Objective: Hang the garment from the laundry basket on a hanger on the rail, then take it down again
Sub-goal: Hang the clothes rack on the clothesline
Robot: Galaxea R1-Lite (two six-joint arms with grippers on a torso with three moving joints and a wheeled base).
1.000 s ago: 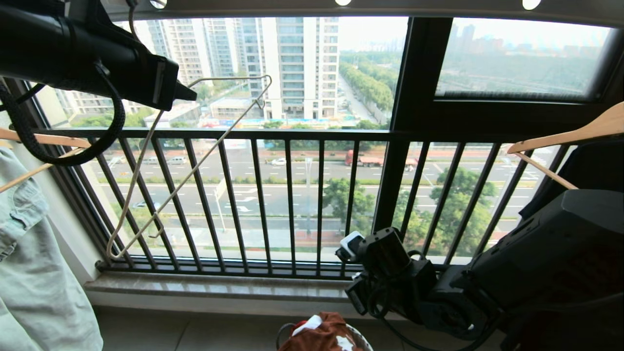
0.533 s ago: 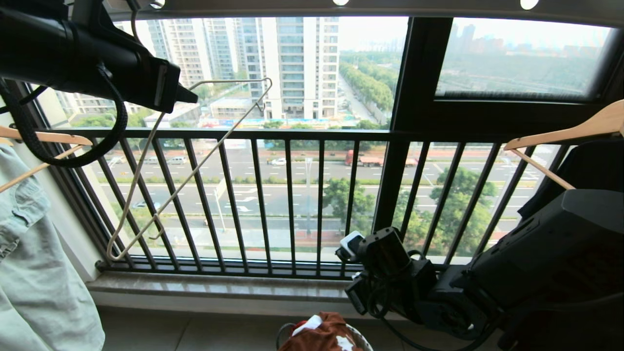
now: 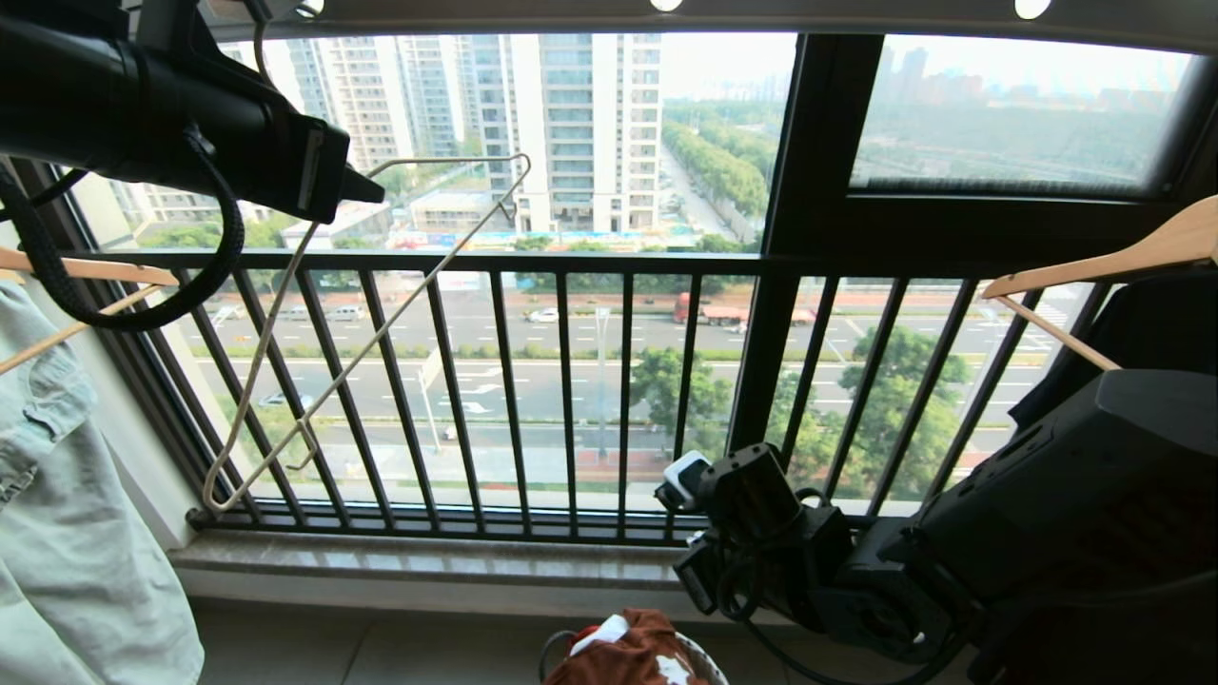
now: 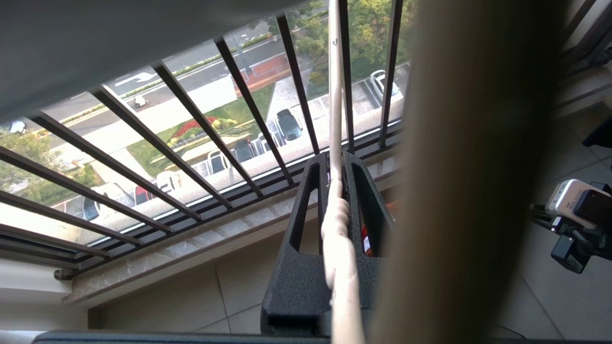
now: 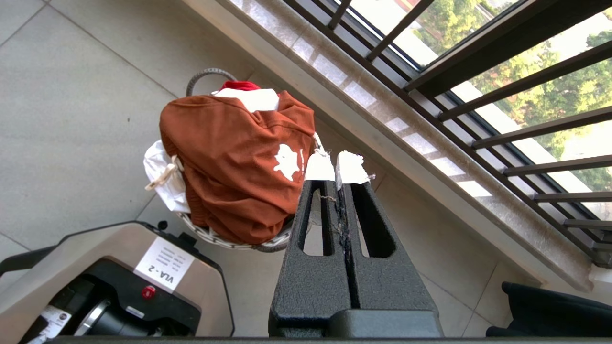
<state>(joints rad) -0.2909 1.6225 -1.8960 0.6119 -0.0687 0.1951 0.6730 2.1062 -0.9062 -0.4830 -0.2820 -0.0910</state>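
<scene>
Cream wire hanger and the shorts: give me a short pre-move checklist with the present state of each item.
1. Left claw shut on the hanger at its twisted neck: ok.
2. Hanger held up in front of the balustrade, nothing draped on it: ok.
3. Hanger hook in a hole of the rail: cannot tell, the arm hides it.
4. Rust-brown shorts heaped on the laundry basket, not yet picked up: ok.
5. Right claw shut and empty beside the shorts: not ok for a grasp; it must open first.
</scene>
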